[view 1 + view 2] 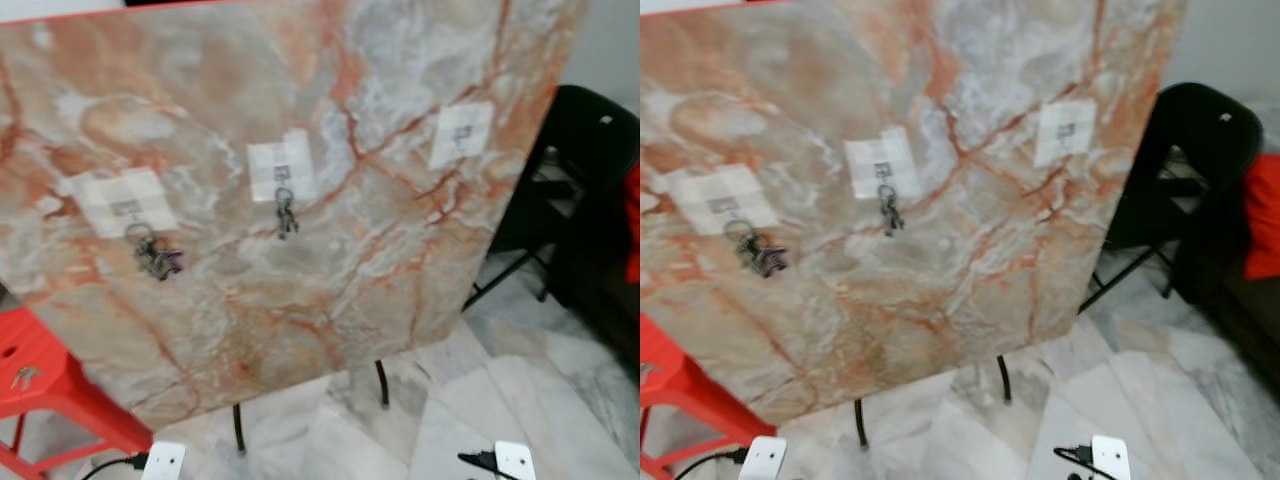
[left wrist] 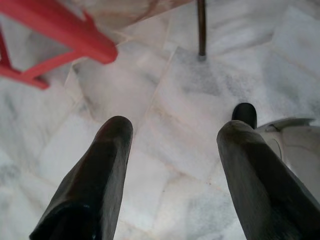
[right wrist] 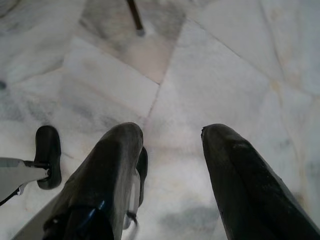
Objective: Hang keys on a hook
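Keys (image 1: 155,258) are hanging off the left hook (image 1: 128,209), which sits on a white taped patch on a big marble-look board (image 1: 300,290) with orange veins, and the board leans back on thin dark legs (image 1: 238,428). A second bunch of keys (image 1: 286,213) hangs from the middle hook (image 1: 283,172), and the right hook (image 1: 462,131) on its own white patch looks bare. There's a red stool (image 1: 50,385) just left of the board with a small set of keys (image 1: 24,376) lying on its seat. A black chair (image 1: 590,170) stands off to the right with something red (image 1: 631,222) beside it. The floor (image 1: 500,380) is pale grey-veined marble tile. Both arms hang low: the left end effector (image 2: 170,165) points at the floor near a stool leg with its fingers spread apart and nothing between them, and the right end effector (image 3: 172,165) is the same, fingers apart and holding nothing over the tiles.
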`<state>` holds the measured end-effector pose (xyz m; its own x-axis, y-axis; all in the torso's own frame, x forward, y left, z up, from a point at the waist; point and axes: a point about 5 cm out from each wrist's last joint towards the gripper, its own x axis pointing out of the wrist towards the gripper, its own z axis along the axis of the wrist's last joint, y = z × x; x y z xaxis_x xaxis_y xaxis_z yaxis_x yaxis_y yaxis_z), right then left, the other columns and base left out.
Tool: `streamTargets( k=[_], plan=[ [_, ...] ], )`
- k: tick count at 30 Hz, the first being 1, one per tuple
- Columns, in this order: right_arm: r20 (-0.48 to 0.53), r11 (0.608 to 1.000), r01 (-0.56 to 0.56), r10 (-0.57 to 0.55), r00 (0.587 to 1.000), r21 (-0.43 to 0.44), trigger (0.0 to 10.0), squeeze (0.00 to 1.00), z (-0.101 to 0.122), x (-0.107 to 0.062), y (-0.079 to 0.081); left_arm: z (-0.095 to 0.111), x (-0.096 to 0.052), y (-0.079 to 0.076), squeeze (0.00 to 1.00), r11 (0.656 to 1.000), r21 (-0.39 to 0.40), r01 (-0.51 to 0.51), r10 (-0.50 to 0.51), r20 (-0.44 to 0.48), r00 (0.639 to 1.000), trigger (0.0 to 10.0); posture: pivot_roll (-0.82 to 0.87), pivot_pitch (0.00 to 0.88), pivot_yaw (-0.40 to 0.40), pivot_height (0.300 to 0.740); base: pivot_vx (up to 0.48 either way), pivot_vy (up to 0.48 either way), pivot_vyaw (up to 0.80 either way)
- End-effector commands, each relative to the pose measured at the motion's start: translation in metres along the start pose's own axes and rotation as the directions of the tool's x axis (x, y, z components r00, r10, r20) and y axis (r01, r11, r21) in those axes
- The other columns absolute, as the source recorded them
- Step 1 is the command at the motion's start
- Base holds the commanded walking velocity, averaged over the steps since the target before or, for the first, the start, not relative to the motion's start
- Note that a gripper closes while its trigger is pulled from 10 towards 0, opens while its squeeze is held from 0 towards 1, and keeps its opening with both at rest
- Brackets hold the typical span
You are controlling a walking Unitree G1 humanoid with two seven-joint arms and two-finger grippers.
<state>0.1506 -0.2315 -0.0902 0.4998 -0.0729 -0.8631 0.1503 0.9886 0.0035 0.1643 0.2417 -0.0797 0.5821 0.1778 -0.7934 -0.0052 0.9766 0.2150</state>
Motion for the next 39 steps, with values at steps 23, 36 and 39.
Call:
streamTargets(
  k=[23, 36, 39],
  plan=[
    [-0.001, 1.0, 0.012, -0.012, 1.0, -0.003, 10.0, 0.0, 0.0, 0.0, -0.002, -0.037, -0.009, 0.014, 0.0, 0.999, -0.046, -0.029, 0.023, -0.136, 0.991, 10.0, 0.04, 0.0, -0.019, 0.74, 0.0, 0.0, 0.73],
    [-0.001, 0.999, 0.02, -0.02, 1.0, 0.034, 10.0, 0.0, -0.001, 0.0, 0.001, -0.036, -0.009, 0.011, 0.0, 1.0, -0.018, 0.0, -0.002, -0.132, 0.991, 10.0, 0.02, 0.0, 0.019, 0.74, 0.0, 0.209, 0.0],
    [-0.001, 0.999, 0.027, -0.027, 1.0, 0.037, 10.0, 0.0, 0.0, 0.0, 0.0, -0.033, -0.008, 0.01, 0.0, 1.0, -0.019, 0.001, -0.004, -0.127, 0.992, 10.0, 0.02, 0.0, 0.023, 0.74, 0.0, 0.48, 0.0]
  ],
)
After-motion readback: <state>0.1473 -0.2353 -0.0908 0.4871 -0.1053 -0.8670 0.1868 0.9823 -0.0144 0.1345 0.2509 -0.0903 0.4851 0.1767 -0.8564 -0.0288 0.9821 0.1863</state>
